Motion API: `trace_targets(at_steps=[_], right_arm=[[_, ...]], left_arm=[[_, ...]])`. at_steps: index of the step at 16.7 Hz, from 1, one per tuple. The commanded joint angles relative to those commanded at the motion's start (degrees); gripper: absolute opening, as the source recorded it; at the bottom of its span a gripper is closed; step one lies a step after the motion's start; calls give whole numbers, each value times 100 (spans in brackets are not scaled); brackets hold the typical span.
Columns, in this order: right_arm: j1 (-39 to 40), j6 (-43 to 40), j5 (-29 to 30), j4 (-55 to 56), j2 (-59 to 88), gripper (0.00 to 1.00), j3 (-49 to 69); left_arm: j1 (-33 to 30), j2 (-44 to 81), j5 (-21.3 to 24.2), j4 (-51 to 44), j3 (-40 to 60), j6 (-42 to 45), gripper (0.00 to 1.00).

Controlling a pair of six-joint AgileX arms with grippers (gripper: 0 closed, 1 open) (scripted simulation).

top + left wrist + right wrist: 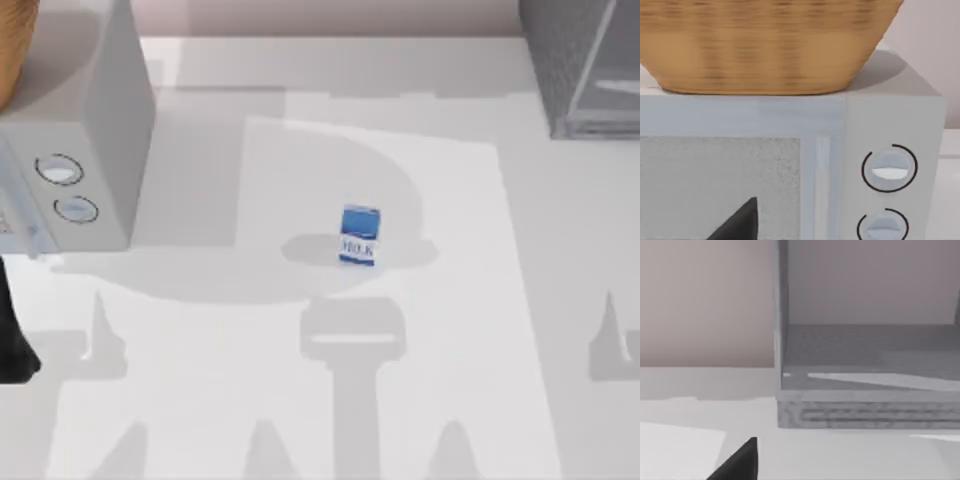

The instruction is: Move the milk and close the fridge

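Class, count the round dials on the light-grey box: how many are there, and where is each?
2. Both sit on the box's front at the table's left: one dial farther back, the other dial nearer the front.

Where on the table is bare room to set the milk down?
Bare table lies right of the milk, up to the fridge at the far right corner. Another free patch runs behind the milk, between fridge and microwave. The left edge is crowded: the microwave, with a basket on top.
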Motion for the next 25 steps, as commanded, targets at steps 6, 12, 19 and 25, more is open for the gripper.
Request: trace_targets(at_steps=[6,12,19,25], right_arm=[[641,12,643,581,608,100,17],[2876,34,2908,2290,2447,100,57],[5034,94,5068,3966,4183,100,126],[5293,104,5318,4180,4401,100,138]], left_arm=[[0,0,0,0,0,0,100],[0,0,0,0,0,0,100],[0,0,0,0,0,0,100],[0,0,0,0,0,0,100]])
